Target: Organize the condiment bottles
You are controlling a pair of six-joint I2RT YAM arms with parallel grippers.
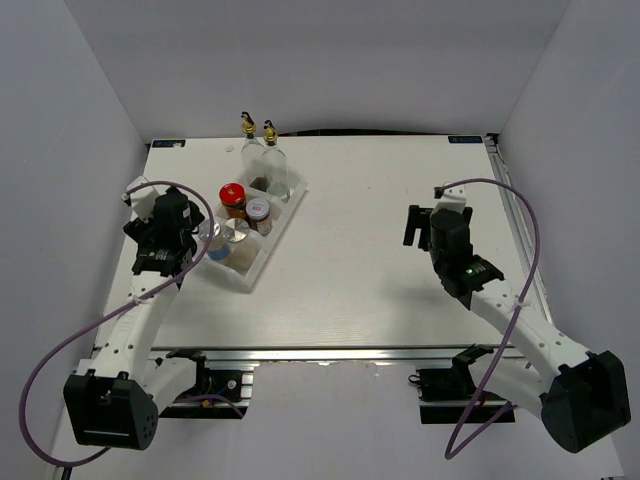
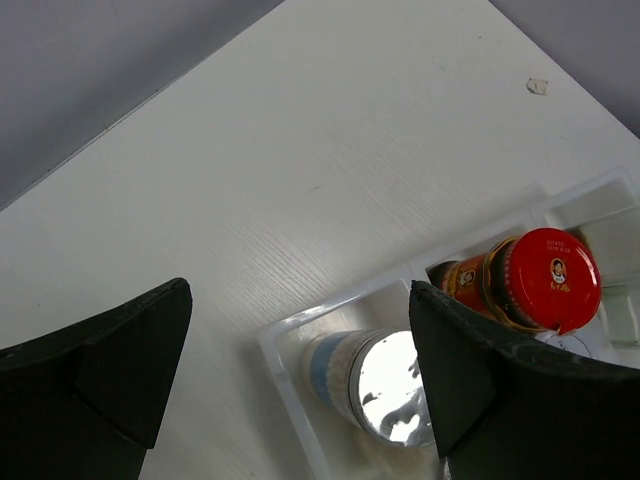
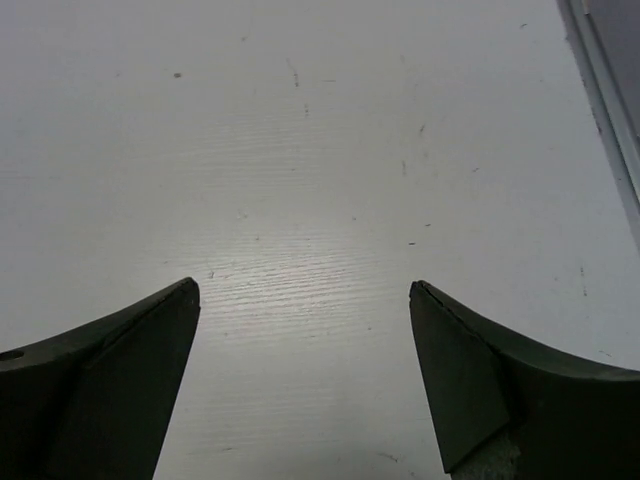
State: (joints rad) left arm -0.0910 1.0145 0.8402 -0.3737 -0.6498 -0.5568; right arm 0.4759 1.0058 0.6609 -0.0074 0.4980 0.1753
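Observation:
A white stepped tray [image 1: 287,212] lies at the left of the table and holds the condiment bottles. Two tall clear glass bottles with gold pourers [image 1: 253,155] [image 1: 276,165] stand at its far end. A red-capped jar [image 1: 232,198] and a small silver-lidded jar [image 1: 258,210] sit in the middle. Two silver-topped shakers [image 1: 211,236] [image 1: 237,234] sit at the near end. My left gripper [image 1: 195,240] is open above the table left of the tray, with the red-capped jar [image 2: 545,280] beyond its right finger [image 2: 470,370]. My right gripper [image 1: 413,228] is open and empty over bare table.
The tray's near-left rim [image 2: 290,370] lies between my left fingers in the left wrist view. White walls enclose the table on three sides. A metal rail [image 3: 600,90] runs along the table's right edge. My right gripper [image 3: 305,320] sees mostly bare tabletop.

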